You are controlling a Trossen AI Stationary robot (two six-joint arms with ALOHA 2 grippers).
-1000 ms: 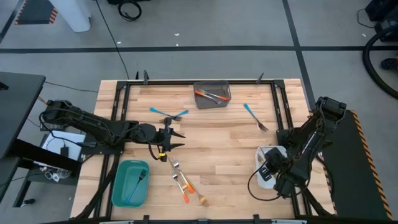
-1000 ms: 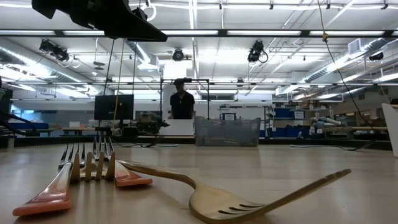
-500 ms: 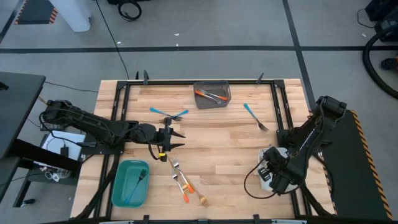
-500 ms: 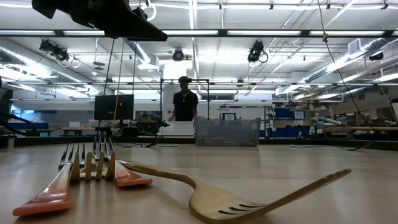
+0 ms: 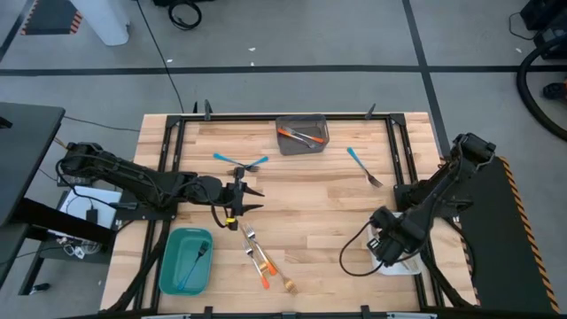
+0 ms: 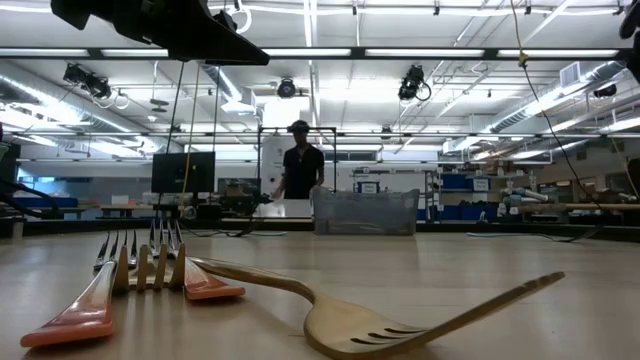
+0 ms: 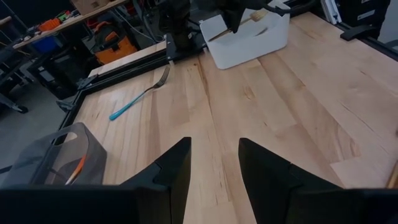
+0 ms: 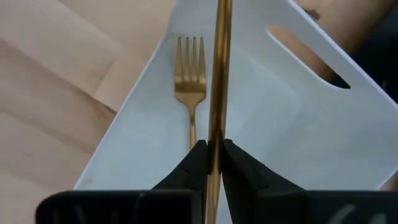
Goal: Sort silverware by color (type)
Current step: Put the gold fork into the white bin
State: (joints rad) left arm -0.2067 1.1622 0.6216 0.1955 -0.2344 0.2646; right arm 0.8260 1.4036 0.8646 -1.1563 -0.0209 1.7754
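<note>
Right pincer (image 8: 209,158) clamps a slim gold utensil handle (image 8: 219,74) above the white rectangular bin (image 8: 298,118). One gold fork (image 8: 188,78) lies inside. Left pincer (image 7: 214,165) hovers over the wooden bench (image 7: 280,106), fingers apart.

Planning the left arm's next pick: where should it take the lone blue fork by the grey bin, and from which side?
Grip the blue fork mid-handle, coming straight down. It lies flat and alone on bare wood, right of the grey bin, so the handle is clear on both sides. It runs diagonally, tines toward the table's right edge; turn the left end effector, now open, so the fingers close across the handle.
</note>
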